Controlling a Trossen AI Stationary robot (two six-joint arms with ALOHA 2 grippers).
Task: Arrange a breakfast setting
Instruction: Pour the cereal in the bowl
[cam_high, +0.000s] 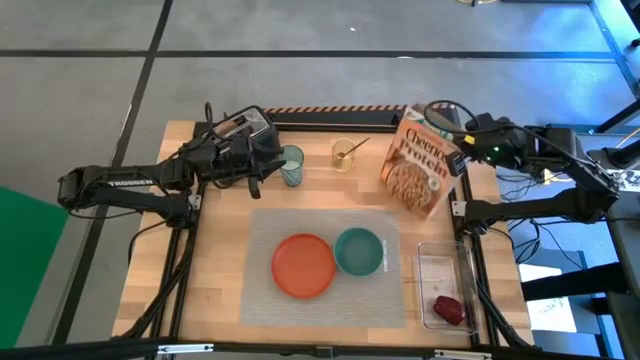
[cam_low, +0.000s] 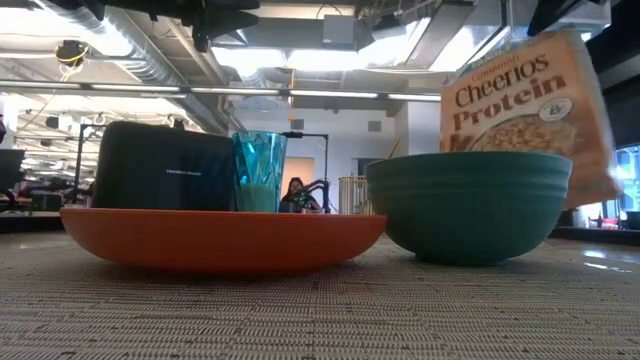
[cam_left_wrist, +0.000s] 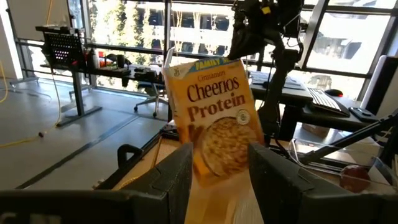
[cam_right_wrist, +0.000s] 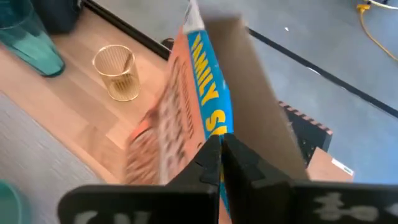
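My right claw (cam_right_wrist: 221, 163) is shut tight on only the top flap of the tilted cereal box (cam_high: 420, 160), which hangs above the tabletop (cam_high: 210, 250) behind the teal bowl (cam_high: 358, 251), so I fear it slips and falls onto the bowl.

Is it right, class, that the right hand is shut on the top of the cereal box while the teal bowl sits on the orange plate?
Not quite. The right hand is indeed shut on the top of the cereal box, but the teal bowl sits beside the orange plate, directly on the grey placemat. The high view shows it.
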